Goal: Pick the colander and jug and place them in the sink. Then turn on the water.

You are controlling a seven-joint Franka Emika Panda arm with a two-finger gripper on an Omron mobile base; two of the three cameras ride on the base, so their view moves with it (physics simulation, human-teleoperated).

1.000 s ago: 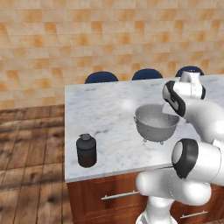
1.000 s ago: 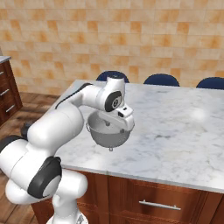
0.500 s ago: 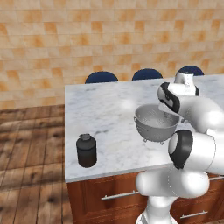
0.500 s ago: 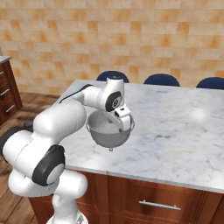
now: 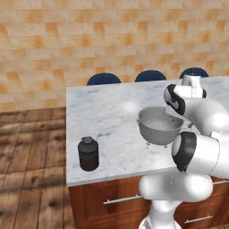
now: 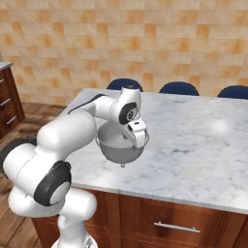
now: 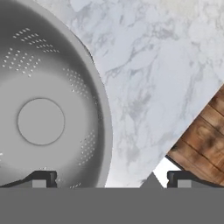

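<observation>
Gripper (image 7: pixel 109 178) jaws stand spread wide and hold nothing: in the hand view one dark fingertip (image 7: pixel 40 178) sits over the inside of the colander (image 7: pixel 48 109) and the other over the marble outside it, so the bowl's rolled rim runs between them. From the right base view the gripper (image 6: pixel 137 137) hangs at the colander's (image 6: pixel 118 147) near right rim, pointing down; whether a finger touches the metal cannot be told. From the left base view the silver bowl (image 5: pixel 157 125) stands upright on its small feet on the marble counter (image 5: pixel 107 116), partly behind the white arm. Well apart from it, near the counter's front left corner, the jug (image 5: pixel 88 154) stands upright with its knobbed lid on. Behind the counter three blue chair backs (image 5: pixel 103 79) show against the tan tiled wall, and brown wooden floor (image 5: pixel 31 156) lies to the left.
</observation>
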